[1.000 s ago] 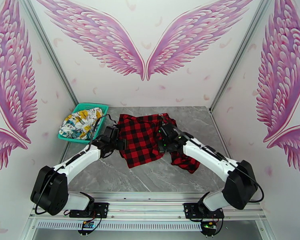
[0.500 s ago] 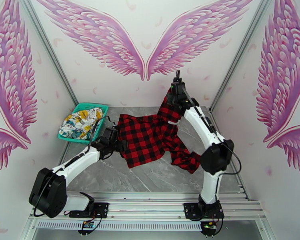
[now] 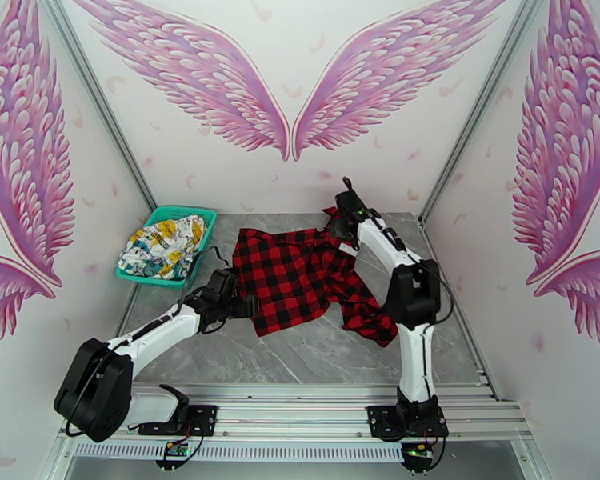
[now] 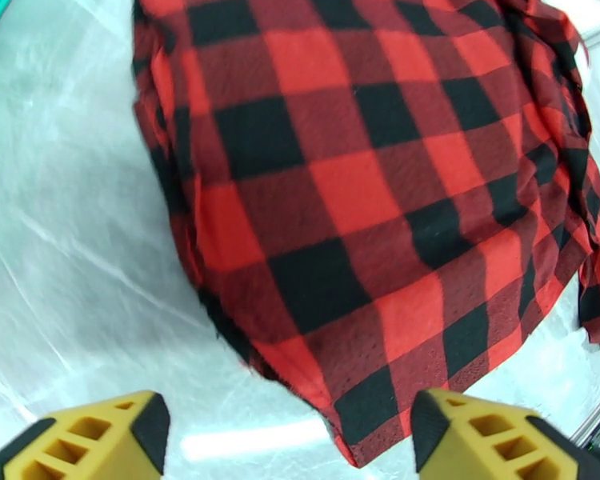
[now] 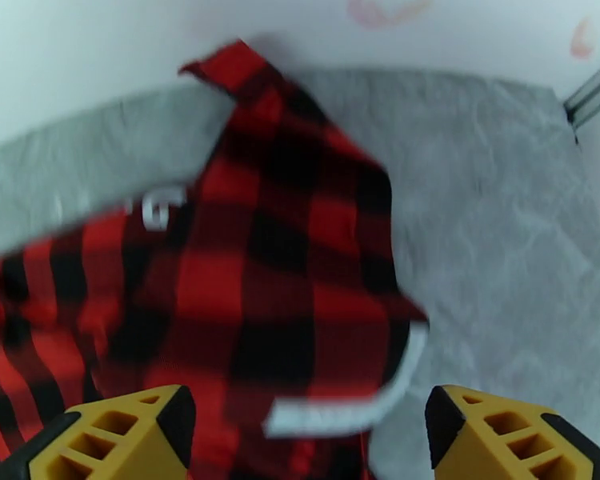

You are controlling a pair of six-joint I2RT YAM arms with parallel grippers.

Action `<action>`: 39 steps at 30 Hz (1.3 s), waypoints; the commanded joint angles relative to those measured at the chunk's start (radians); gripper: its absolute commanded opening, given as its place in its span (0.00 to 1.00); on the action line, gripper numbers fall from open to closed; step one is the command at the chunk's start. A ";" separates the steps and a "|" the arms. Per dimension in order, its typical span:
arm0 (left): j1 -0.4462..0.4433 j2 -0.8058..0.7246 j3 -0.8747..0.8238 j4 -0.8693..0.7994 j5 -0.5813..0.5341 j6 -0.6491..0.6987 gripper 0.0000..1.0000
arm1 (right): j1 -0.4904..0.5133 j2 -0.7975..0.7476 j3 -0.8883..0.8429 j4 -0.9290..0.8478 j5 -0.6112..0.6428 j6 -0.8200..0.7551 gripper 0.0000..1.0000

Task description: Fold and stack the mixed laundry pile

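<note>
The red-and-black plaid garment [image 3: 300, 278] lies spread and rumpled over the middle of the grey marble bench [image 3: 300, 358]. One tail of it trails toward the lower right, beside the right arm's elbow, and a narrow corner reaches up toward the back wall [image 3: 300, 186].

The left fingers [image 3: 242, 286] sit at the garment's left edge, low over the bench. In the left wrist view the two yellow fingers stand wide apart at the bottom corners of the frame, with nothing clamped. The cloth's near corner points down into the gap between them, and bare bench shows on the left.

The right fingers [image 3: 342, 219] are at the upper centre of the overhead view, over the garment's far corner close to the wall. In the right wrist view they are also spread wide, one at each lower corner, gripping nothing. The plaid below them is blurred. A patch of white lettering shows at the left of the cloth and a white band crosses its lower edge, neither readable.

The white garment [image 3: 160, 248], printed in yellow, teal and blue, is bunched inside the teal mesh basket [image 3: 190, 211] at the bench's far left corner, apart from the plaid one.
</note>
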 commanded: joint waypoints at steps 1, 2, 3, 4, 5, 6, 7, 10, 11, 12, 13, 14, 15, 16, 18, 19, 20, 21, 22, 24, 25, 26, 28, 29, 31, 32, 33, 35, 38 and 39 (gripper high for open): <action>-0.042 -0.014 -0.055 0.071 0.024 -0.105 0.89 | -0.049 -0.288 -0.265 0.086 -0.098 0.047 0.83; -0.058 -0.006 -0.063 0.092 0.026 -0.124 0.90 | -0.063 -0.336 -0.346 0.089 -0.121 0.053 0.84; -0.079 0.007 -0.067 0.112 0.025 -0.142 0.90 | -0.086 -0.381 -0.434 0.092 -0.168 0.056 0.87; -0.097 0.025 -0.070 0.126 0.025 -0.159 0.91 | -0.115 -0.416 -0.512 0.093 -0.230 0.058 0.90; -0.112 0.041 -0.067 0.137 0.022 -0.176 0.91 | -0.146 -0.446 -0.581 0.095 -0.275 0.062 0.92; -0.124 0.058 -0.067 0.140 0.007 -0.197 0.91 | -0.168 -0.469 -0.640 0.102 -0.308 0.059 0.93; -0.139 0.069 -0.070 0.144 -0.028 -0.225 0.94 | -0.188 -0.490 -0.700 0.108 -0.329 0.052 0.94; -0.173 0.098 -0.099 0.205 -0.084 -0.291 0.96 | -0.208 -0.520 -0.808 0.105 -0.346 0.045 0.94; -0.184 0.119 -0.100 0.227 -0.087 -0.304 0.96 | -0.206 -0.520 -0.836 0.109 -0.376 0.052 0.94; -0.195 0.136 -0.096 0.238 -0.088 -0.312 0.94 | -0.201 -0.518 -0.857 0.116 -0.400 0.063 0.94; -0.211 0.159 -0.085 0.250 -0.094 -0.321 0.92 | -0.190 -0.515 -0.886 0.129 -0.416 0.078 0.94; -0.226 0.176 -0.075 0.259 -0.108 -0.328 0.91 | -0.179 -0.509 -0.909 0.150 -0.431 0.092 0.94; -0.243 0.199 -0.067 0.267 -0.138 -0.334 0.88 | -0.167 -0.499 -0.929 0.177 -0.460 0.107 0.93; -0.259 0.222 -0.059 0.270 -0.174 -0.343 0.84 | -0.157 -0.482 -0.943 0.197 -0.483 0.124 0.92; -0.278 0.263 -0.053 0.286 -0.234 -0.368 0.77 | -0.135 -0.451 -0.958 0.248 -0.504 0.149 0.87; -0.279 0.281 -0.056 0.309 -0.245 -0.382 0.70 | -0.133 -0.436 -0.965 0.277 -0.504 0.165 0.82; -0.283 0.290 -0.058 0.338 -0.256 -0.390 0.62 | -0.132 -0.420 -0.963 0.302 -0.509 0.174 0.74; -0.286 0.292 -0.059 0.362 -0.269 -0.397 0.53 | -0.132 -0.408 -0.951 0.311 -0.515 0.178 0.64; -0.291 0.288 -0.061 0.383 -0.279 -0.399 0.42 | -0.133 -0.402 -0.934 0.314 -0.516 0.179 0.53; -0.299 0.269 -0.048 0.405 -0.295 -0.390 0.25 | -0.132 -0.414 -0.900 0.307 -0.501 0.179 0.31; -0.302 0.251 -0.039 0.395 -0.310 -0.381 0.18 | -0.132 -0.431 -0.877 0.289 -0.489 0.174 0.24; -0.304 0.227 -0.032 0.385 -0.328 -0.367 0.12 | -0.133 -0.459 -0.853 0.272 -0.475 0.166 0.16; -0.307 0.171 -0.030 0.379 -0.363 -0.344 0.03 | -0.131 -0.524 -0.817 0.239 -0.442 0.153 0.04; -0.306 0.138 -0.031 0.379 -0.378 -0.332 0.00 | -0.133 -0.560 -0.797 0.216 -0.422 0.146 0.00; -0.305 0.079 -0.026 0.364 -0.399 -0.299 0.00 | -0.132 -0.632 -0.766 0.175 -0.399 0.134 0.00; -0.305 0.044 -0.022 0.354 -0.409 -0.283 0.00 | -0.132 -0.679 -0.757 0.163 -0.396 0.132 0.00; -0.306 0.014 -0.019 0.349 -0.414 -0.269 0.00 | -0.133 -0.719 -0.751 0.151 -0.392 0.132 0.00; -0.302 -0.062 -0.012 0.328 -0.418 -0.234 0.00 | -0.134 -0.818 -0.730 0.118 -0.372 0.134 0.00; -0.300 -0.215 0.003 0.285 -0.415 -0.147 0.00 | -0.134 -0.958 -0.687 0.079 -0.333 0.122 0.00; -0.298 -0.260 0.013 0.264 -0.413 -0.110 0.00 | -0.134 -0.992 -0.673 0.069 -0.323 0.118 0.00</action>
